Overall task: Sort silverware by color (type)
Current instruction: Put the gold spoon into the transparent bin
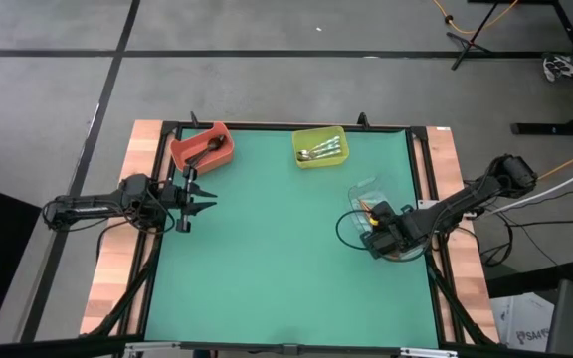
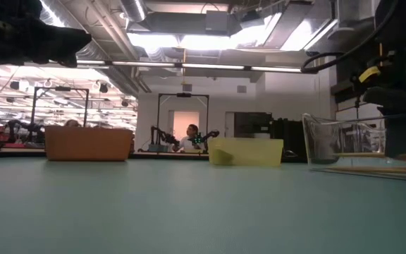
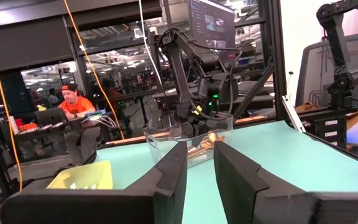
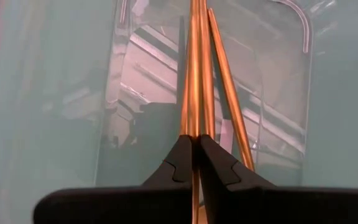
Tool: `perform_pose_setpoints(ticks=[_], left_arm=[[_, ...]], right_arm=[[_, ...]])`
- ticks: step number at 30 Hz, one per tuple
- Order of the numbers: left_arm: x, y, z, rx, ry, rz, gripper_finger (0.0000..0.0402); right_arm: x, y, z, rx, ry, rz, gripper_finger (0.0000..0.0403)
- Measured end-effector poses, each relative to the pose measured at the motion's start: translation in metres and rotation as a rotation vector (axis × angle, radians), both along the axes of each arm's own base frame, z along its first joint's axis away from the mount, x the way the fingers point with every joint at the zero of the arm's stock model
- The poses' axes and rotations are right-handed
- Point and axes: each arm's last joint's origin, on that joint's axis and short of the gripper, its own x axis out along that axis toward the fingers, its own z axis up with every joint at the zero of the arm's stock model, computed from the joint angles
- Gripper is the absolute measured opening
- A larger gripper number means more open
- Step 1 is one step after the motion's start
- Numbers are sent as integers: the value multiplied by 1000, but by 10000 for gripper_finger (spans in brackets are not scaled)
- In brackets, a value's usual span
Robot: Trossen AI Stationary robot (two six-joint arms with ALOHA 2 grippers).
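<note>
A clear bin (image 1: 374,202) at the table's right holds copper spoons (image 4: 225,81). My right gripper (image 1: 378,239) reaches steeply down into it and is shut on one copper spoon. A red bin (image 1: 204,147) at the far left holds black spoons. A yellow-green bin (image 1: 320,147) at the far middle holds silver spoons (image 1: 322,152). My left gripper (image 1: 195,199) hovers level at the table's left, near the red bin. It is open with nothing between its fingers (image 3: 169,177). My right gripper pinches a copper spoon's slim handle (image 4: 195,118) between its two fingers. The handle runs lengthwise along the slit between them. The fingers come from above, slanting steeply down inside the clear bin. The handle's far stretch lies beside two other copper handles; its bowl does not show.
The green mat (image 1: 267,268) stretches between the bins and toward the near edge. Black frame rails (image 1: 421,179) and wooden strips border the table. Cables loop by the clear bin (image 1: 346,227). A person (image 3: 73,106) sits in the room beyond the table.
</note>
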Motion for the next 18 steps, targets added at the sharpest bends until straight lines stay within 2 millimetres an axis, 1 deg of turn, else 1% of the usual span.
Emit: perform_pose_setpoints(ticks=[13, 15, 18], left_arm=[[0, 0, 0, 0, 0, 0, 73], [0, 0, 0, 0, 0, 0, 73], [0, 0, 0, 0, 0, 0, 73]], right_arm=[[0, 0, 0, -2, 1, 1, 1], [0, 0, 0, -2, 2, 2, 7], [0, 0, 0, -2, 2, 2, 34]])
